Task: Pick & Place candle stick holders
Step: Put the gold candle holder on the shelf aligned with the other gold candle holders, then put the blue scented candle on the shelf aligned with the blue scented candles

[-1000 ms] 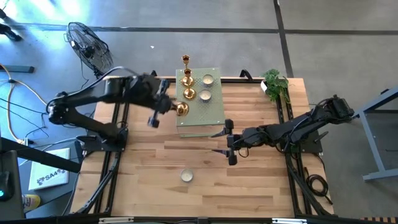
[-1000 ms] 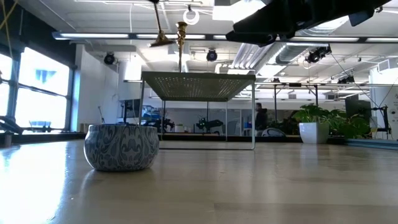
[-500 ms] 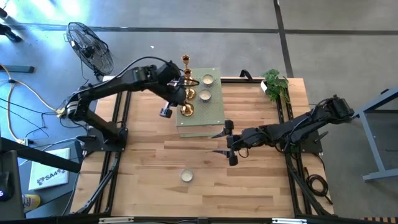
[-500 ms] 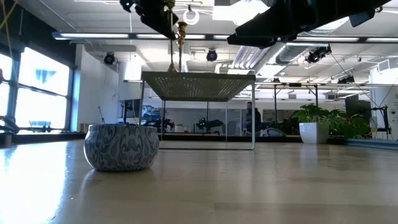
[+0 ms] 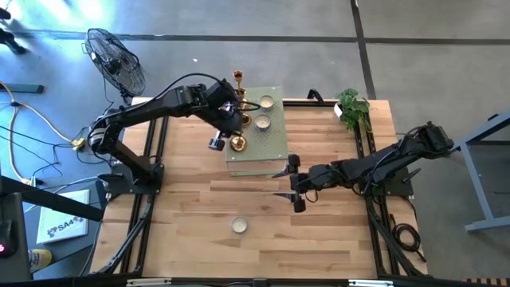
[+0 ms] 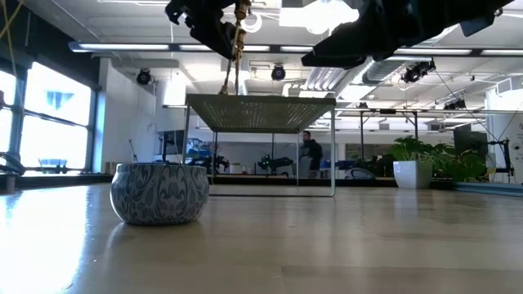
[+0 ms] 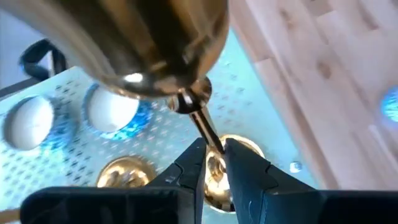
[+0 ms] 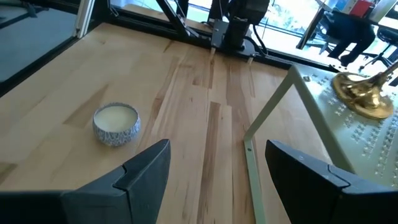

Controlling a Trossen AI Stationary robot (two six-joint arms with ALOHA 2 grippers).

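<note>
My left gripper (image 5: 228, 126) (image 7: 214, 163) is over the near left part of the pale green perforated slab (image 5: 272, 142), shut on a gold candle stick holder (image 5: 237, 143). Two more gold holders (image 5: 237, 78) (image 5: 242, 119) and two cream cups (image 5: 265, 102) (image 5: 261, 122) stand on the slab. A third cup (image 5: 239, 226) (image 8: 116, 123) sits on the wood near the table's front edge. My right gripper (image 5: 292, 182) (image 8: 224, 180) hovers open over the table, right of the slab's near corner. My left gripper pinches the holder's slim stem (image 7: 210, 138) between its two fingertips, on the half nearer the round base (image 7: 155, 43). The fingers slant down from the table's left and lie across the stem. The holder is tilted, its base (image 8: 364, 93) low at the slab; whether it rests there I cannot tell.
The slab stands raised on thin legs (image 6: 333, 147) at the table's far middle. A potted plant (image 5: 353, 108) is at the far right corner. Bare wood lies between the slab and the lone cup.
My left gripper has swung toward the table's right and far side and sunk a little, tipping further downward. The gold holder went with it from the slab's left edge to over the slab's near left part. My right arm kept still.
</note>
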